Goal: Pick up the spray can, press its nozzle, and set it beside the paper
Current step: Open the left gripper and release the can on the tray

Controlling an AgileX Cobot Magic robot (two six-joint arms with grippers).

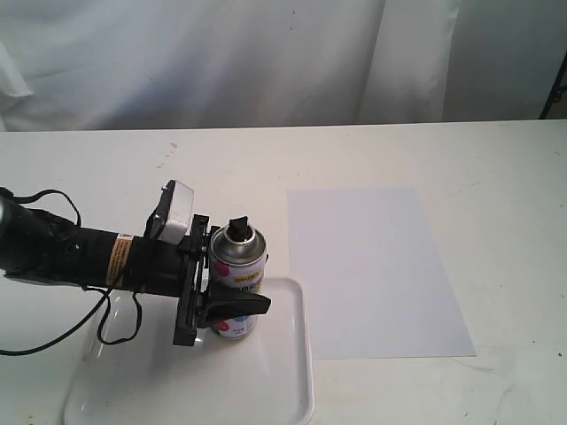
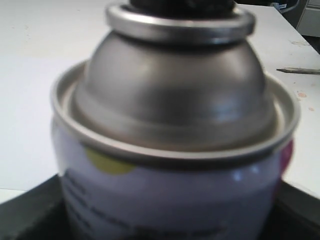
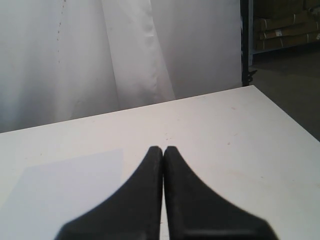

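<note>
The spray can stands upright at the far right corner of the glossy white tray, silver dome and black nozzle on top. My left gripper reaches in from the left and is shut on the can's body, one black finger crossing its front. In the left wrist view the spray can fills the frame, with the nozzle cut off at the edge and black fingers at both sides. The paper lies flat just right of the tray. My right gripper is shut on nothing, above the table beside the paper.
A white curtain hangs behind the table's far edge. A thin dark pen-like object lies on the table beyond the can. Shelves with cardboard boxes stand past the table's end.
</note>
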